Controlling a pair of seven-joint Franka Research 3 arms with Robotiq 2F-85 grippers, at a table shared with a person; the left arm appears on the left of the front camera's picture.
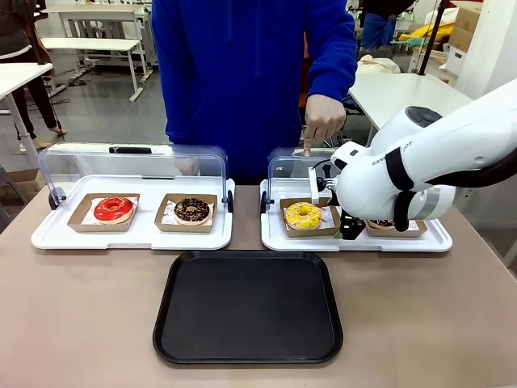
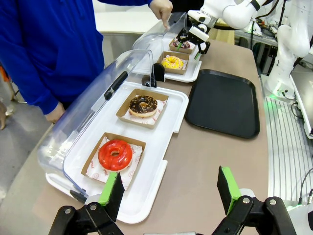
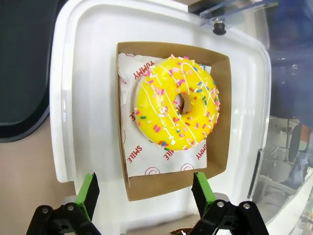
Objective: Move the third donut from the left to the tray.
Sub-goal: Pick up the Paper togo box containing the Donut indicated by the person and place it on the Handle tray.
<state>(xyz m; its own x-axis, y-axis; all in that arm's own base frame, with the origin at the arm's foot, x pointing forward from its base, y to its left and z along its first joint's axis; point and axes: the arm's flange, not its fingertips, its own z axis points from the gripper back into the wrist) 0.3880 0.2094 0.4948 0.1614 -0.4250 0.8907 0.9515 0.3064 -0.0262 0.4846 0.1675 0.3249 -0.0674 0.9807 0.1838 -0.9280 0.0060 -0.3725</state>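
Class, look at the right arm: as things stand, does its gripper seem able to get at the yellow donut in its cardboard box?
Probably yes. The clear lid is raised, the right gripper is open just beside the box, and nothing covers the yellow donut.

Access around the yellow-iced donut (image 3: 177,108). The right tool (image 3: 145,193) hangs over the near edge of its brown cardboard box (image 3: 222,122), jaws spread wider than that edge, with nothing between the green pads (image 3: 88,193) and the donut. On the far side, the raised clear lid (image 1: 292,166) and the person's pointing hand (image 1: 323,120) close off approach from across the table (image 1: 81,315). To one side, just beside, stands a second box with a dark donut (image 2: 182,43). The black tray (image 1: 249,307) lies bare on the robot's side, its whole surface free. The left tool (image 2: 168,191), also spread, hovers well apart by the red-iced donut (image 2: 115,154).
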